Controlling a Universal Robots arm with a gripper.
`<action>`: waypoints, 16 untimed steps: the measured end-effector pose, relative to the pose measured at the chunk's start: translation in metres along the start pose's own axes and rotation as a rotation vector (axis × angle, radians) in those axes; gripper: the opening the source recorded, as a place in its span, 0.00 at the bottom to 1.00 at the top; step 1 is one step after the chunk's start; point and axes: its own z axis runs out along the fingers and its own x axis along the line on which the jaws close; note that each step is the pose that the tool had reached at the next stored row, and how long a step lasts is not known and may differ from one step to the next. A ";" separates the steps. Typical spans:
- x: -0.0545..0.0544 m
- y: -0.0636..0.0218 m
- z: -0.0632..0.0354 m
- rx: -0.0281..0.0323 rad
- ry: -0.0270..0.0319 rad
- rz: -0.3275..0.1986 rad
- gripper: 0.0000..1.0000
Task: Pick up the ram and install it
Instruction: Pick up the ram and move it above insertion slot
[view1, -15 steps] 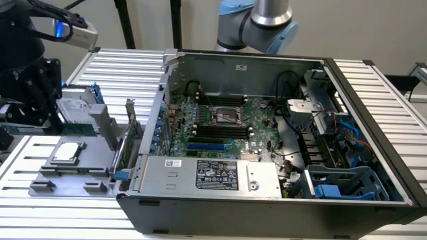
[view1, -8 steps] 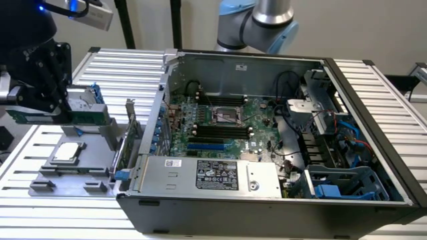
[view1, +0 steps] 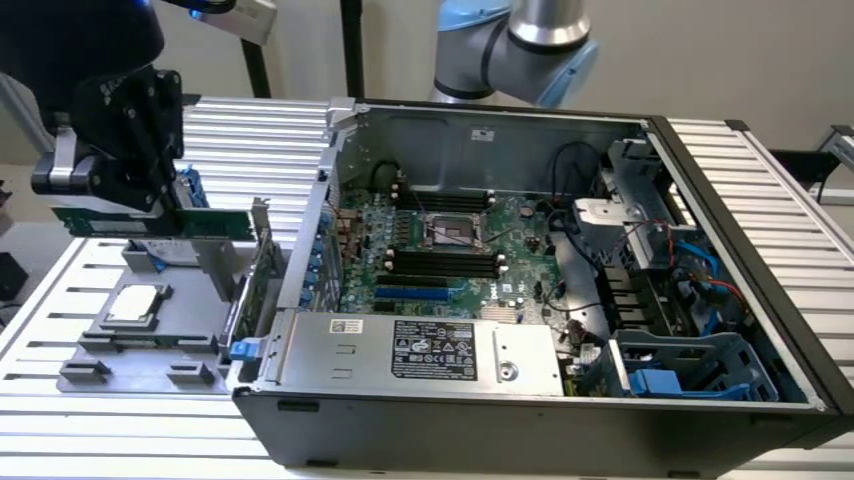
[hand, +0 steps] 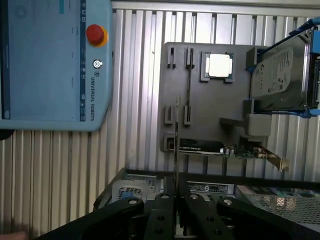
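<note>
— Ribbed aluminium table is noted under everything. An open black computer case is set on it, with a grey moulded tray beside it on the exterior view's left. Where is the ram placed?

— The ram is found clamped in the gripper, above the tray and clear of it. Black fingers are closed narrowly on its two flat faces. In the wrist view the stick is seen edge-on, as a thin line running out from between them.

— Is the long axis recorded?

— In the exterior view the ram is seen as a thin green strip, roughly level, running across under the gripper. The long black slots on the green motherboard are judged roughly parallel to it. They are well apart from it, toward the exterior view's right, past the case wall.

— Other items on the tray?

— A square metal-lidded processor, a silver boxy hard drive in a blue carrier and a green expansion card with a metal bracket are logged.
</note>
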 end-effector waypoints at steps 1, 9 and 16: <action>0.000 -0.0040 -0.0007 0.0001 -0.0022 0.000 0.14; 0.000 -0.0352 -0.0050 0.0008 -0.0190 -0.001 0.14; -0.001 -0.0637 -0.0066 0.0011 -0.0283 -0.001 0.14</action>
